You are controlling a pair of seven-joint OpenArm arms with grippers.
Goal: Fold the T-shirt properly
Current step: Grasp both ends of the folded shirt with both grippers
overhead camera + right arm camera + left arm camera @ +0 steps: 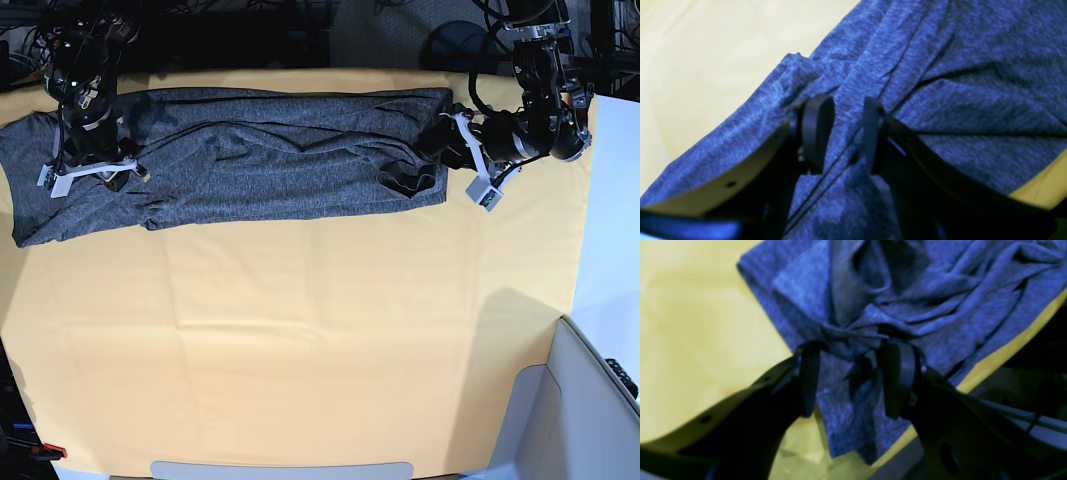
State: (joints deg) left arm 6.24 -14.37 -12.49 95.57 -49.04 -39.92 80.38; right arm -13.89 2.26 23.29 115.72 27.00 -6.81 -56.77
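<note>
- Background: a counter draped in a yellow-orange tablecloth (300, 330), with dark cabling and equipment along the far edge.
- The T-shirt (260, 160) lies along the far side of the cloth as a wide, rumpled band; its long axis runs across my base view, side to side.
- Progress, as I judge it: one lengthwise fold appears made; the crosswise folds and smoothing remain.
- Left end effector (846, 373): jaws spread, nothing between them; it hovers above the shirt.
- Right end effector (843, 133): jaws partly apart, hovering well above the shirt; gripping nothing.
</note>
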